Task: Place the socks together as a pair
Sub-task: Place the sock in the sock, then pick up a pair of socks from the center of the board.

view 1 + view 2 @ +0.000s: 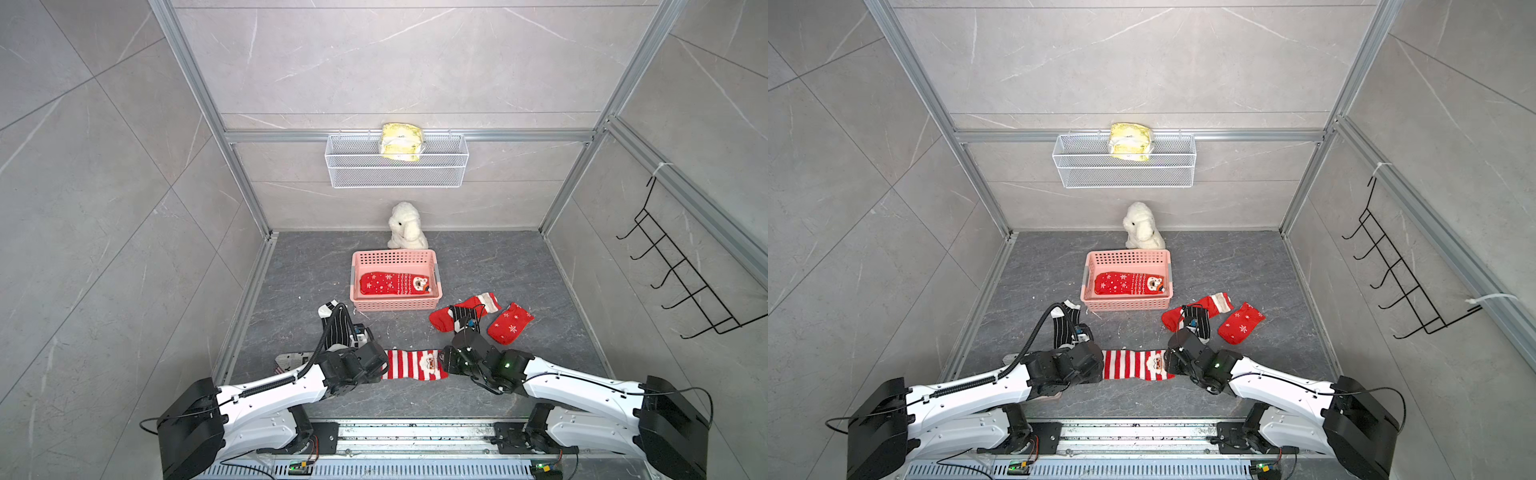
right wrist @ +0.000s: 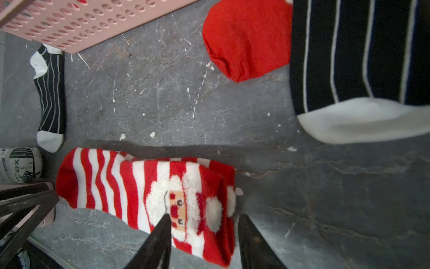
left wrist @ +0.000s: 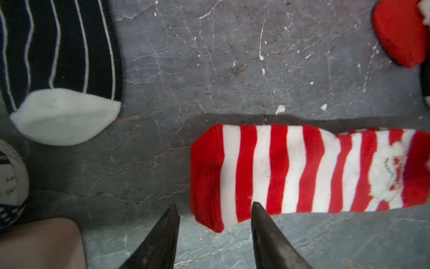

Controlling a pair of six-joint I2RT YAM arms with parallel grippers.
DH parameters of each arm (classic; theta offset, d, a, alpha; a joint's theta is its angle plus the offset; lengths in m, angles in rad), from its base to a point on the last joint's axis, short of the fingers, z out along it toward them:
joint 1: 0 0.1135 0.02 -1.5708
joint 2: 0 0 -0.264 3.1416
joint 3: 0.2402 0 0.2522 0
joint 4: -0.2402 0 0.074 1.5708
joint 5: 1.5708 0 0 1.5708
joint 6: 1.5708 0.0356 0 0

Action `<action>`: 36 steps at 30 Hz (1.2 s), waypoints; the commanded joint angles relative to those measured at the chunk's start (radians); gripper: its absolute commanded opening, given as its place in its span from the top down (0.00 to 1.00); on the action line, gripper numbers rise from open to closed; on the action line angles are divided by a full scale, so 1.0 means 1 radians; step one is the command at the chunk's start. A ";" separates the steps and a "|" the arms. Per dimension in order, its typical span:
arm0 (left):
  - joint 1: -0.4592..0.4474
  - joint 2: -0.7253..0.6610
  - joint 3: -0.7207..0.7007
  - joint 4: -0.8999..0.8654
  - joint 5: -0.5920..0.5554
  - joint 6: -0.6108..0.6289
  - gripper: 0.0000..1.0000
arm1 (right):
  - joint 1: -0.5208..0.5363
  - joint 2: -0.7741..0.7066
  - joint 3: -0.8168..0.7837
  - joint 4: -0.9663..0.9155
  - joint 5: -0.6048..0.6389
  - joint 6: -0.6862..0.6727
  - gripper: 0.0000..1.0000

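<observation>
Your left pincer (image 3: pixel 214 204) and right pincer (image 2: pixel 204 215) stood open over opposite ends of the striped socks (image 1: pixel 413 365), stacked flat on the table (image 1: pixel 415 401); lifting straight up looked best, to avoid snagging them.

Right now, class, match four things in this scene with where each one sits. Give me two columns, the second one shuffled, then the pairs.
1 plush toy
2 striped Santa socks
3 yellow packet
4 snowflake sock with the face

A in the pink basket
B in the wire wall basket
C between the left gripper and the right gripper
D at the foot of the back wall

Pairs: 1-D, 2-C, 3-B, 4-A
</observation>
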 commanded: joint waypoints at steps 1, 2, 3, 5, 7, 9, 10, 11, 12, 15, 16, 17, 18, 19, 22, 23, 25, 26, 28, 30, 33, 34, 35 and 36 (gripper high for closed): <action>0.040 -0.046 -0.048 0.053 0.030 -0.020 0.41 | -0.004 0.001 -0.018 -0.001 0.015 -0.006 0.49; 0.058 -0.055 -0.065 0.082 0.056 -0.022 0.41 | -0.007 0.010 -0.020 0.010 0.010 -0.006 0.47; 0.074 -0.065 -0.083 0.105 0.079 -0.022 0.41 | -0.011 0.017 -0.023 0.023 0.004 -0.003 0.46; 0.101 -0.085 -0.113 0.148 0.123 -0.026 0.40 | -0.020 0.036 -0.029 0.052 -0.010 -0.001 0.46; 0.111 -0.098 -0.135 0.178 0.139 -0.034 0.40 | -0.030 0.054 -0.036 0.084 -0.033 0.003 0.46; 0.118 -0.101 -0.149 0.195 0.149 -0.040 0.40 | -0.038 0.070 -0.043 0.115 -0.051 0.008 0.46; 0.122 -0.101 -0.155 0.202 0.156 -0.045 0.40 | -0.039 0.079 -0.045 0.126 -0.057 0.010 0.45; 0.127 -0.099 -0.160 0.206 0.164 -0.049 0.40 | -0.041 0.087 -0.045 0.132 -0.060 0.011 0.45; 0.129 -0.096 -0.163 0.213 0.167 -0.051 0.40 | -0.041 0.091 -0.045 0.136 -0.062 0.012 0.45; 0.134 -0.083 -0.168 0.228 0.176 -0.060 0.40 | -0.042 0.102 -0.049 0.149 -0.067 0.014 0.45; 0.136 -0.078 -0.169 0.231 0.177 -0.061 0.40 | -0.043 0.104 -0.051 0.154 -0.069 0.014 0.45; 0.140 -0.071 -0.170 0.239 0.177 -0.061 0.41 | -0.042 0.107 -0.053 0.158 -0.071 0.017 0.45; 0.142 -0.064 -0.172 0.247 0.181 -0.061 0.41 | -0.042 0.110 -0.055 0.163 -0.071 0.019 0.46; 0.145 -0.058 -0.175 0.260 0.188 -0.061 0.42 | -0.043 0.115 -0.058 0.169 -0.075 0.020 0.46; 0.153 -0.029 -0.173 0.279 0.210 -0.058 0.46 | -0.042 0.127 -0.071 0.192 -0.082 0.028 0.48; 0.155 -0.021 -0.170 0.280 0.213 -0.058 0.47 | -0.042 0.129 -0.074 0.193 -0.084 0.031 0.48; 0.155 -0.009 -0.166 0.278 0.217 -0.057 0.48 | -0.042 0.133 -0.081 0.200 -0.084 0.036 0.48; 0.155 -0.005 -0.166 0.278 0.219 -0.057 0.48 | -0.043 0.134 -0.088 0.206 -0.085 0.039 0.49; 0.157 -0.001 -0.169 0.284 0.217 -0.056 0.50 | -0.042 0.135 -0.096 0.215 -0.087 0.044 0.49; 0.157 0.004 -0.171 0.283 0.218 -0.056 0.52 | -0.042 0.139 -0.100 0.219 -0.088 0.048 0.50; 0.157 0.007 -0.173 0.286 0.219 -0.057 0.56 | -0.043 0.145 -0.101 0.231 -0.094 0.050 0.52; 0.157 0.008 -0.172 0.286 0.218 -0.055 0.58 | -0.043 0.148 -0.100 0.233 -0.094 0.049 0.53; 0.158 0.007 -0.174 0.287 0.218 -0.055 0.60 | -0.043 0.150 -0.099 0.234 -0.095 0.049 0.54; 0.158 0.008 -0.176 0.287 0.217 -0.055 0.62 | -0.042 0.153 -0.099 0.237 -0.095 0.049 0.56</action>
